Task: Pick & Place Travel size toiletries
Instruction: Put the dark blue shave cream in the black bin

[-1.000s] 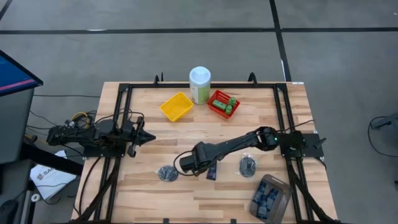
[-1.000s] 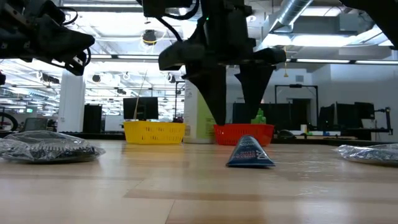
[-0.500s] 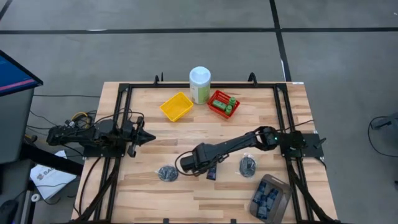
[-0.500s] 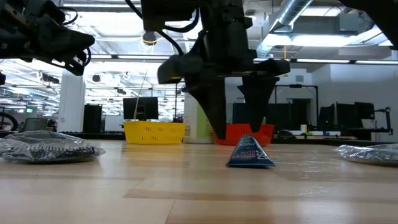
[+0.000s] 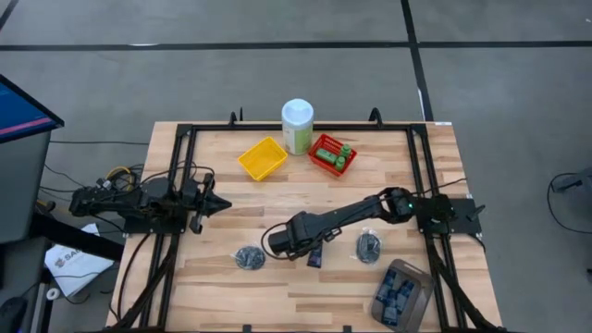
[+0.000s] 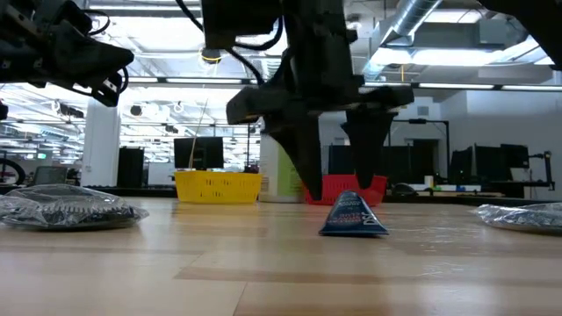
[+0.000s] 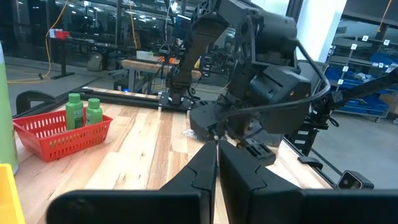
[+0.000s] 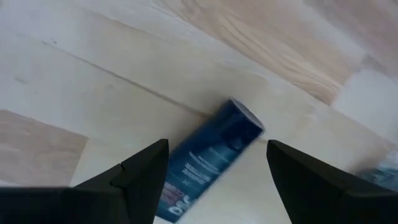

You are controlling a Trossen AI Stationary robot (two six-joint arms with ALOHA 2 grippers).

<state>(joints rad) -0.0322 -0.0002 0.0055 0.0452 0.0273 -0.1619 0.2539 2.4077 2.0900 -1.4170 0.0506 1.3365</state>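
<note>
A flat dark navy tube lies flat on the wood, also seen in the low view and from above. My right gripper is open and hangs just over the tube, one finger on either side of it, not touching; in the low view its tips are level with the tube's top. Two clear-wrapped dark bundles rest on the table to either side. Short green bottles stand in a red basket. My left gripper is shut and waits at the table's left edge.
A yellow basket, the red basket and a tall pale green canister stand along the far edge. A grey container with navy items sits at the near right corner. Black frame rails run along both sides.
My right gripper has come down toward the navy tube, its fingertips dropping from just above the tube to about the level of its top. The tube and the bundles have stayed where they were.
</note>
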